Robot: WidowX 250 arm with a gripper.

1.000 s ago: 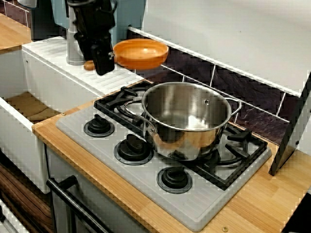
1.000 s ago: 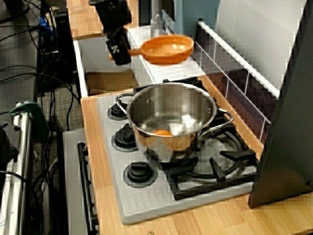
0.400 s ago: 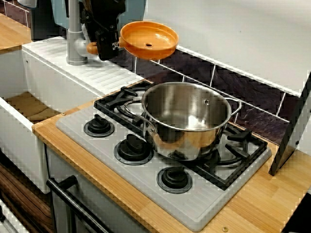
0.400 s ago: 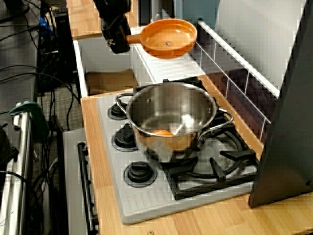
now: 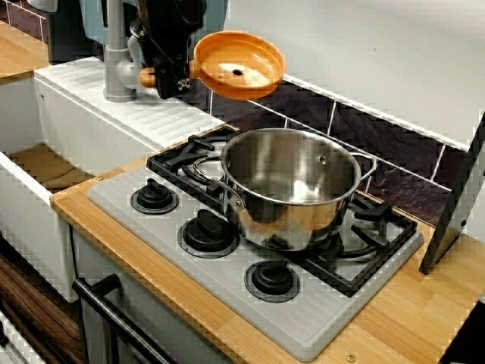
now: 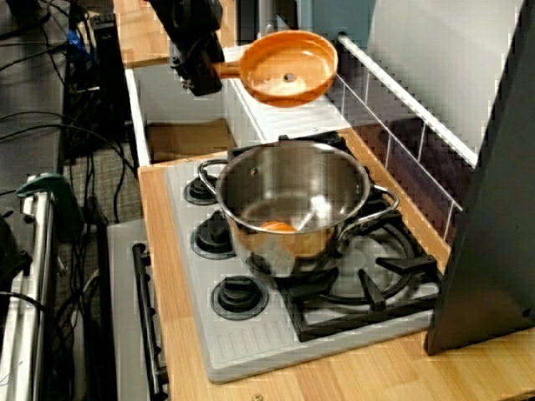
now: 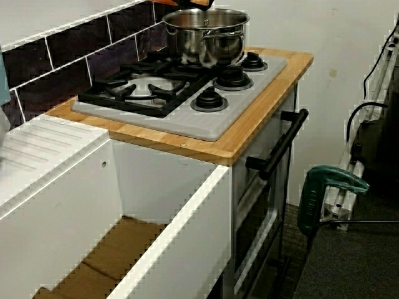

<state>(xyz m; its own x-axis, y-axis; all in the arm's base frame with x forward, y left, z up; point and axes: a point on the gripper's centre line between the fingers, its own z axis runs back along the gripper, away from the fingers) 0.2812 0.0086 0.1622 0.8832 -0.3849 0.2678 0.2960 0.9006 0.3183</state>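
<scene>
Orange and tilted, the pan is hanging in the air behind the steel pot.
Fingers are clamping only its short handle; that off-centre grip may be risking the pan twisting, slipping, or clipping the pot's rim.

The single black robot arm is reaching down from the upper left edge of the front view, and its gripper is hanging raised in the air, pointing downward at a slight tilt, with its jaws closed on the pan's short handle.
</scene>
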